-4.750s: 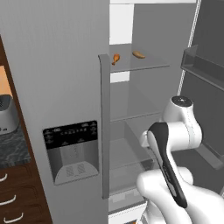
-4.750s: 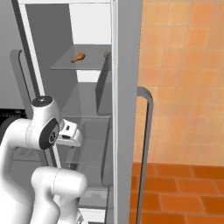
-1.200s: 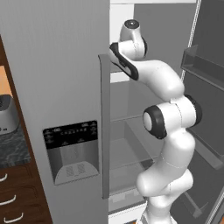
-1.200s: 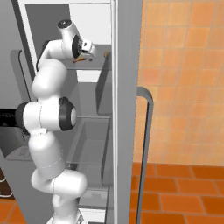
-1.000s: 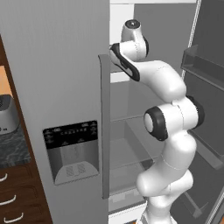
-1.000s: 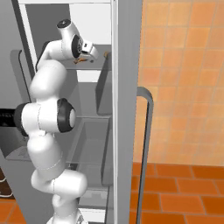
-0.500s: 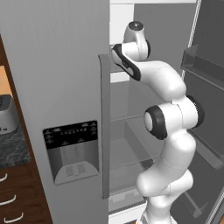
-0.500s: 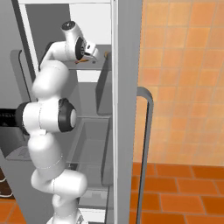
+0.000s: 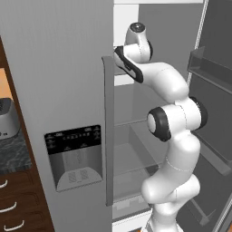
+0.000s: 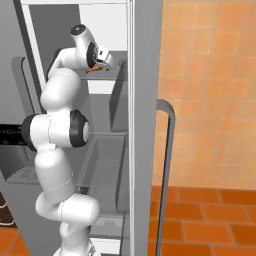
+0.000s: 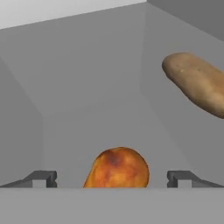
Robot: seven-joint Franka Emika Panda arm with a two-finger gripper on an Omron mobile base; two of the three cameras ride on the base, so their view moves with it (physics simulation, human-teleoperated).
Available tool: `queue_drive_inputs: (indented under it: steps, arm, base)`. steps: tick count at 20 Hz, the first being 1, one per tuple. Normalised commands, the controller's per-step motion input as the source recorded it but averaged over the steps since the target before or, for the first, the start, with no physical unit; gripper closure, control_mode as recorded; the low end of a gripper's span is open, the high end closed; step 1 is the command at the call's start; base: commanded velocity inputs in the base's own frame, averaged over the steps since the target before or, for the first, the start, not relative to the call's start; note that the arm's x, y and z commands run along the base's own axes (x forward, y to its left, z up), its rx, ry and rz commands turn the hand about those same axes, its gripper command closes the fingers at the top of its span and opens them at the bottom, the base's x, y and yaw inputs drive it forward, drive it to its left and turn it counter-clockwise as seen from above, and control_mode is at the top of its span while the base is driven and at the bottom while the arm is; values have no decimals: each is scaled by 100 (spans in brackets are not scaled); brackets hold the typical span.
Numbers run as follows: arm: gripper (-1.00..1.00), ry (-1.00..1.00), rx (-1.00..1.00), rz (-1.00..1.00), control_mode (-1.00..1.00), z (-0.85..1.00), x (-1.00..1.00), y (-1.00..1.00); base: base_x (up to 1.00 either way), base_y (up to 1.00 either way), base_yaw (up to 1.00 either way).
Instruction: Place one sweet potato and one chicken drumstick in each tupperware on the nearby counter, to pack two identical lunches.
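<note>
In the hand view a reddish-orange chicken drumstick [image 11: 117, 168] lies on the grey fridge shelf, its thick end between my fingertips [image 11: 43, 177]. My gripper [image 11: 112, 178] is open, one jaw on each side of the drumstick and neither touching it. A tan sweet potato [image 11: 197, 83] lies further in, at the upper right. From the right base view the gripper [image 10: 111, 59] reaches onto the top shelf, with a bit of the drumstick [image 10: 92, 70] showing under the hand. The counter [image 9: 13, 152] sits at the lower left. The tupperware is out of view.
The fridge's left door [image 9: 59, 68] is shut, with a dispenser panel [image 9: 74, 154] and a tall handle [image 9: 108, 136] close to my arm. Its right door [image 9: 213, 90] stands open. A grey coffee machine [image 9: 7, 118] stands on the counter above brown drawers [image 9: 9, 204]. An orange tiled wall [image 10: 210, 90] is at the right.
The hand has pushed a little deeper along the top shelf toward the drumstick. The jaws have stayed open, and the food has not moved.
</note>
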Motion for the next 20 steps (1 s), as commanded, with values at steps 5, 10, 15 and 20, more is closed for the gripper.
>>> queue_drive_inputs:
  steps: [5, 10, 15, 20]
  arm:
    - [-100, 0, 0, -1, -100, -33, -18, 0]
    - [100, 2, 0, 0, -100, -30, 0, 4]
    - [100, 7, 0, 0, -100, -19, 0, 1]
    - [100, 1, 0, 0, -100, 0, -30, 0]
  base:
    - [0, 0, 0]
    - [0, 0, 0]
    - [0, 0, 0]
    - [0, 0, 0]
